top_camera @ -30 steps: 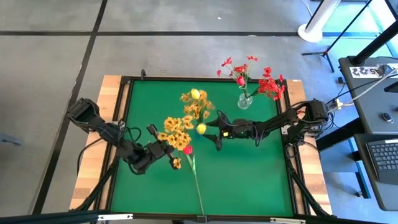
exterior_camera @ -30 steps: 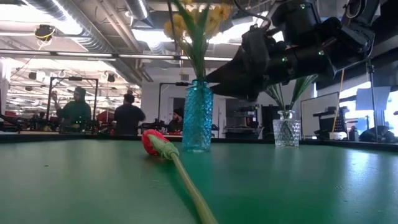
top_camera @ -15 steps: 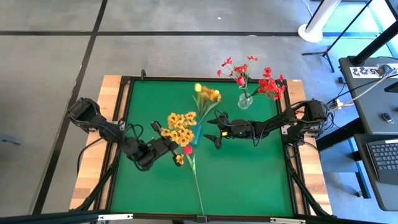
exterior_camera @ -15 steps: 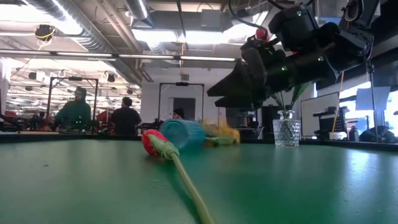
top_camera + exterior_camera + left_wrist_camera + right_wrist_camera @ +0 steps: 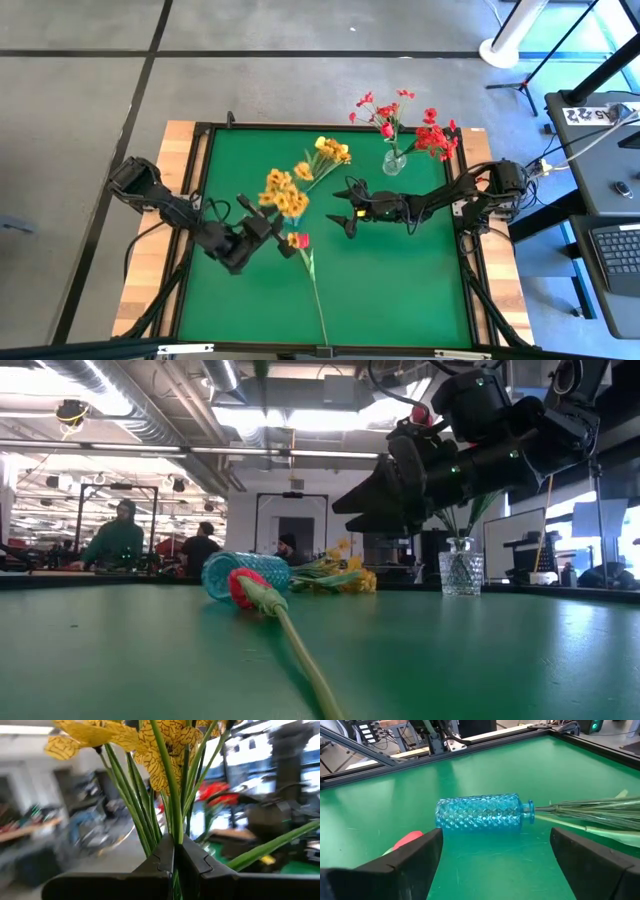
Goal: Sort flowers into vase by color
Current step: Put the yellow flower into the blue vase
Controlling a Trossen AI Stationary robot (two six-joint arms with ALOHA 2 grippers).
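Observation:
My left gripper [image 5: 264, 226] is shut on a bunch of yellow-orange blossoms [image 5: 283, 192], near the table's middle. The blue glass vase [image 5: 480, 813] lies on its side on the green table, mouth toward the far edge. Yellow flowers [image 5: 330, 152] lie on the table with their stems [image 5: 585, 811] reaching into its mouth. My right gripper [image 5: 345, 210] hovers open just right of the vase and touches nothing. A red tulip [image 5: 301, 240] lies flat by the vase, its long stem [image 5: 318, 300] running toward the near edge. My left gripper pinches several thin green stems [image 5: 172, 827] of the yellow-orange bunch between its two shut fingers [image 5: 192, 862]. It comes slanting from the table's left. The blossoms [image 5: 150, 750] stand out beyond the fingertips, and the bunch is held up off the table.
A clear glass vase [image 5: 393, 161] with red flowers [image 5: 400, 122] stands upright near the far right corner, also in the low view [image 5: 461, 572]. The table has a raised dark frame [image 5: 200, 200]. People show in the room beyond.
The blue vase has tipped over from upright onto its side, and its yellow flowers have fallen toward the far edge and now lie on the table. My right gripper has opened wider.

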